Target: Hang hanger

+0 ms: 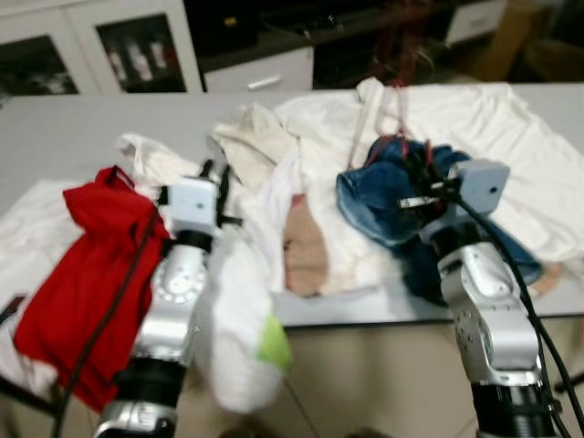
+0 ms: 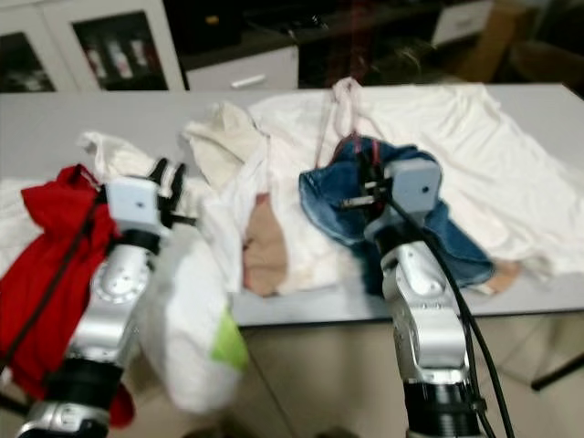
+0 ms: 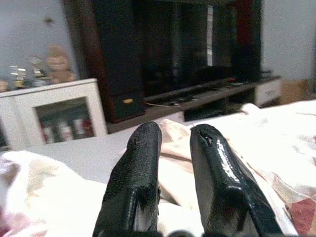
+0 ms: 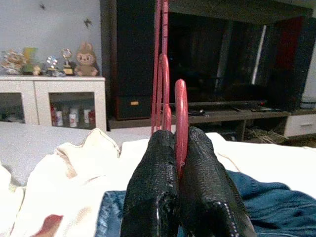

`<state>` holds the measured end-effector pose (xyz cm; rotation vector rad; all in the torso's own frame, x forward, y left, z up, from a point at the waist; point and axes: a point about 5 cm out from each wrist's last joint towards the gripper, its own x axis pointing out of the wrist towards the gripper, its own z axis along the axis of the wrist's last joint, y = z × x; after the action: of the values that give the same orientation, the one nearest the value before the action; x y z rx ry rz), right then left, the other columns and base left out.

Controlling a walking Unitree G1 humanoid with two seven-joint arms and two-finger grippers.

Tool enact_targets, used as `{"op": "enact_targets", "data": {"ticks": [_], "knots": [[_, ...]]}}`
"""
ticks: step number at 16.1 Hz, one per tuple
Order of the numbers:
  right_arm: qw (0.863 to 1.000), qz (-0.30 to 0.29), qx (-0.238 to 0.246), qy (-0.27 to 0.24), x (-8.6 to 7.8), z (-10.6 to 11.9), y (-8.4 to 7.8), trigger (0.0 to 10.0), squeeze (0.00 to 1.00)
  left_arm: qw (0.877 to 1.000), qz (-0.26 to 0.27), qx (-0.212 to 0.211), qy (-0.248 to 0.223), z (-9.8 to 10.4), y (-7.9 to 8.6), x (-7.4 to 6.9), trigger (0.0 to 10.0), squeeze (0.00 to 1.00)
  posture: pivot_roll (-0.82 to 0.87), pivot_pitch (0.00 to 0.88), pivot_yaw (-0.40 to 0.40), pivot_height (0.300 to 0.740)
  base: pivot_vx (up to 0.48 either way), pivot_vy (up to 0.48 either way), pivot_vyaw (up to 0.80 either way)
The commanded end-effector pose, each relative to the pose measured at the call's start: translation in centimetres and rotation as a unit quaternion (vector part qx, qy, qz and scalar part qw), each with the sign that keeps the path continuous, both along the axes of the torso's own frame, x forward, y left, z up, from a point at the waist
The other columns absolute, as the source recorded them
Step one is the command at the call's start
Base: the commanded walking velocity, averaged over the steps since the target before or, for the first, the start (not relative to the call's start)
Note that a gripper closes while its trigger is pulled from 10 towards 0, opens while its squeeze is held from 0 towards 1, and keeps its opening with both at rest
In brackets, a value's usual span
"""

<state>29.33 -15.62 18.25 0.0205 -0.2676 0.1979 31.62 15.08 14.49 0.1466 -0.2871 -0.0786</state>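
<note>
Right tool (image 4: pixel 180 148) is clamping the red hanger (image 4: pixel 181 116) over the tabletop (image 1: pixel 55 128); lifting it upright should keep it from snagging the jeans (image 1: pixel 383 205). Left tool (image 3: pixel 173 148) is hovering, fingers slightly apart.

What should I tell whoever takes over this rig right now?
Right gripper: shut on the red hanger, held over the jeans.
Left gripper: slightly open, holding nothing, over the white clothes.
Table: piled with clothes; a red garment hangs off its edge by the left arm.
Done: hanger gripped.
Left: hang it; no rail in sight yet.
</note>
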Motion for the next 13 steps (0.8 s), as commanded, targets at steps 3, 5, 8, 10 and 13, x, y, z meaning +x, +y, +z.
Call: {"op": "enact_targets", "data": {"ticks": [3,5,8,10,13], "knots": [[1.000,-0.009,0.000,0.002,-0.10,0.00,-0.58,10.0,0.00,1.000,-0.014,0.001,0.000,0.22,-0.87,0.06,10.0,0.00,0.07,0.007,0.060,0.740,0.000,-0.480,0.00],[1.000,-0.008,0.000,0.002,-0.10,-0.02,-0.54,10.0,0.00,1.000,-0.014,0.001,0.001,0.22,-0.88,0.06,10.0,0.00,0.07,0.007,0.060,0.740,0.000,-0.339,0.00],[1.000,-0.008,0.000,0.002,0.00,-0.01,-0.51,10.0,0.00,1.000,-0.014,0.000,0.002,0.22,-0.93,0.12,10.0,0.00,0.07,0.004,0.058,0.740,0.000,-0.242,0.00],[1.000,-0.008,0.000,0.001,0.05,0.03,-0.49,10.0,0.00,1.000,-0.015,-0.003,0.003,0.22,-1.03,0.16,10.0,0.00,0.08,0.003,0.058,0.740,0.000,0.000,0.00],[1.000,-0.008,0.000,0.001,0.03,0.04,-0.44,10.0,0.00,1.000,-0.016,-0.004,0.004,0.22,-1.11,0.17,10.0,0.00,0.07,0.002,0.058,0.740,0.000,0.000,0.00]]}}
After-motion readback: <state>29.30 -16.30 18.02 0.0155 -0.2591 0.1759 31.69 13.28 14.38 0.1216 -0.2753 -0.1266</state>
